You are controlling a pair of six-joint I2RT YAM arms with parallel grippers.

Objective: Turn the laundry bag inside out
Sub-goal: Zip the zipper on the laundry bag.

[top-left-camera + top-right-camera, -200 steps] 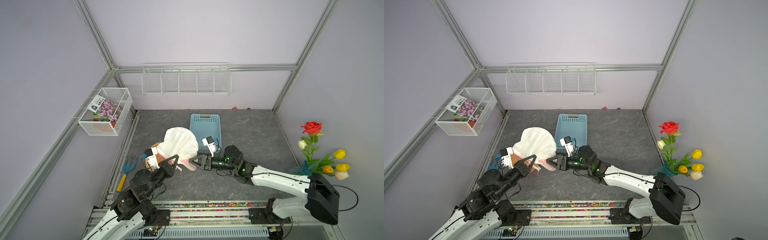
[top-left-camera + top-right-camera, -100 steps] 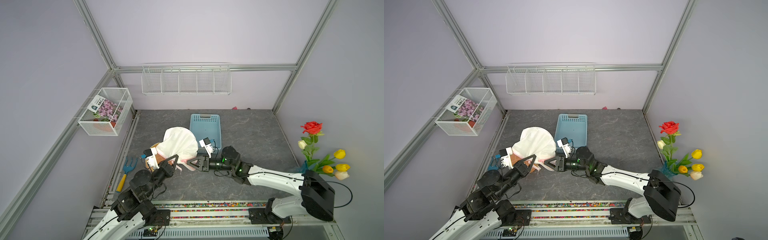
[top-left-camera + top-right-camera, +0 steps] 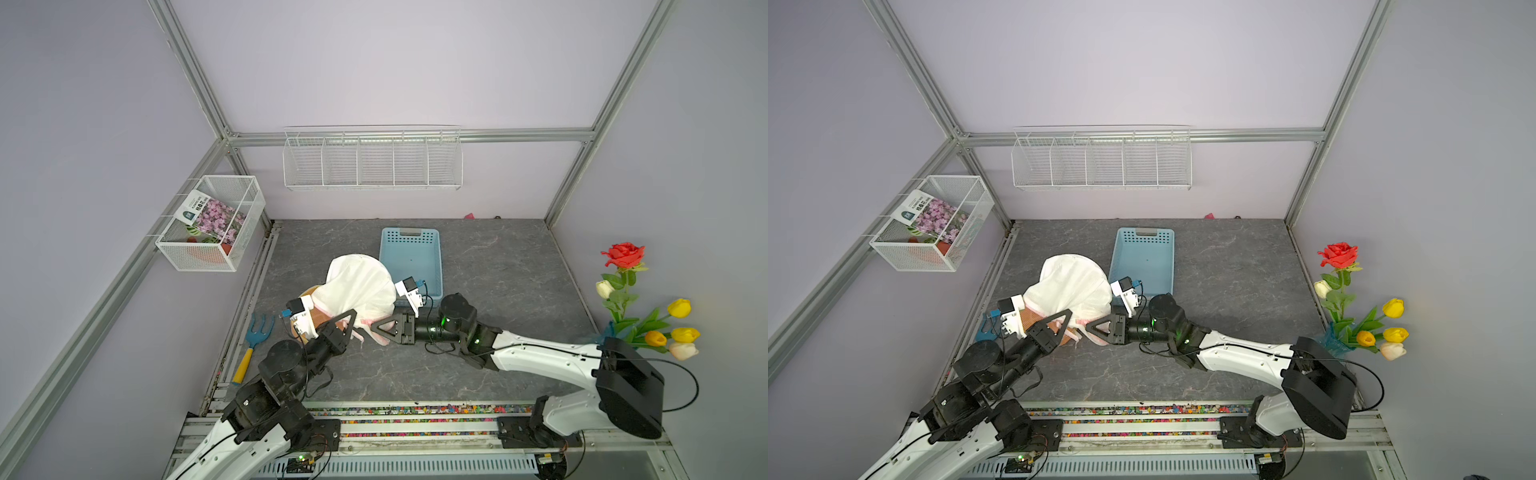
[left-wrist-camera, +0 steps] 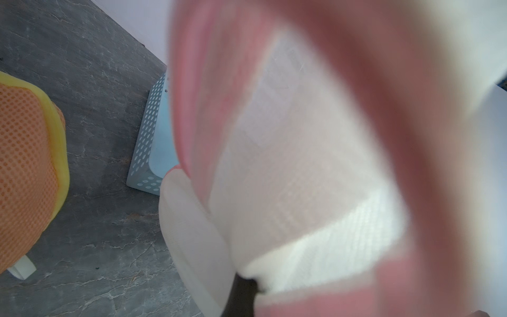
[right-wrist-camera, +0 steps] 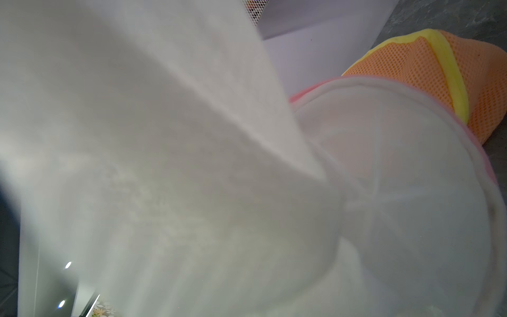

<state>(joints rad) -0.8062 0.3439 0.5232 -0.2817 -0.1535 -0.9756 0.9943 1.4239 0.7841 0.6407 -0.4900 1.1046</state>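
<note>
**Both top views: two robot arms meet at a white laundry bag**

In both top views, a puffy white mesh laundry bag with pink trim (image 3: 359, 286) (image 3: 1071, 286) hangs above the dark grey marbled tabletop (image 3: 498, 270). It is left of centre, just beside a pale blue perforated plastic basket (image 3: 411, 257). The bag's rounded body bulges up and away from the arms, and its pink-edged rim faces them. An orange mesh pouch with a yellow border (image 4: 24, 164) lies partly under the bag, not touching it.

The left gripper (image 3: 351, 322) extends from the near left, and its jaws are together on the bag's rim. The left wrist view shows blurred pink trim and white mesh right against the camera, with a dark finger (image 4: 241, 291) poking out from under the cloth.

The right gripper (image 3: 376, 328) extends from the right. Its tip is at the same pink-edged rim, facing the left gripper with a small gap between them. White cloth fills the right wrist view, so I cannot tell whether its jaws are apart or together, or whether they hold the cloth.

A blue hand rake with a yellow handle (image 3: 257, 334) lies at the tabletop's left edge. A white wire basket (image 3: 195, 257) on the left wall holds a seed packet printed with purple flowers (image 3: 208, 216). Artificial flowers (image 3: 623, 257), a red rose and yellow tulips, stand at the right.
</note>
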